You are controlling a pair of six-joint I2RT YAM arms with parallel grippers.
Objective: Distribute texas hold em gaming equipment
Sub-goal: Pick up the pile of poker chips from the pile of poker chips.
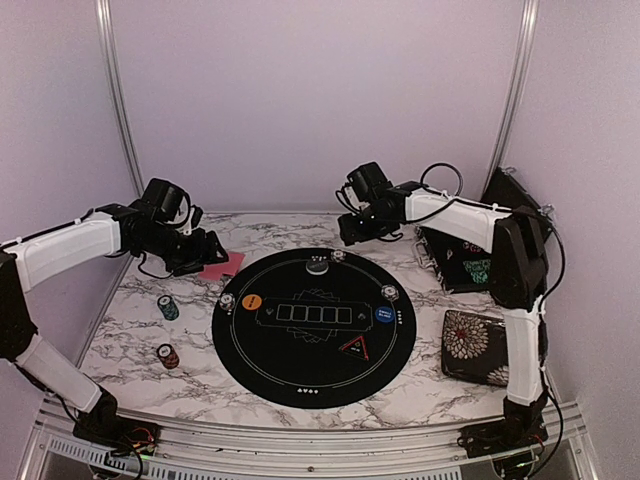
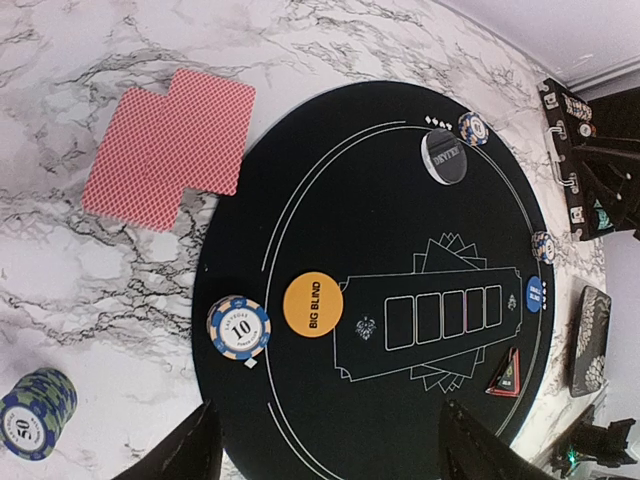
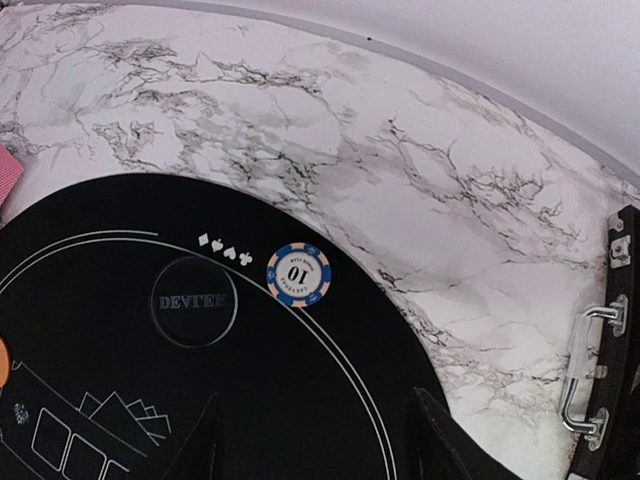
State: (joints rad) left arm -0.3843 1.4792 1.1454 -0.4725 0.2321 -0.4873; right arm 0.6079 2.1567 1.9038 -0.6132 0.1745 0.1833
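Two pink-red-backed cards [image 1: 225, 265] lie on the marble left of the black mat, overlapping, and show in the left wrist view [image 2: 170, 145]. On the mat are an orange Big Blind button [image 2: 313, 304], a blue button [image 2: 535, 294], a dark Dealer button [image 3: 193, 299], a red-edged black triangle marker [image 2: 505, 373] and blue striped 10 chips [image 2: 239, 329] [image 3: 298, 273] [image 1: 389, 293]. Two chip stacks [image 1: 168, 307] [image 1: 168, 355] stand on the marble at left. My left gripper [image 2: 330, 440] is open and empty above the mat's left edge. My right gripper [image 3: 320, 440] is open and empty above the mat's far edge.
The large round black mat [image 1: 300, 365] fills the table's middle. A black floral-patterned case [image 1: 475, 345] lies at the right, and an open black case [image 1: 460, 255] stands behind it, its metal handle [image 3: 590, 370] near my right gripper. Walls close the back and sides.
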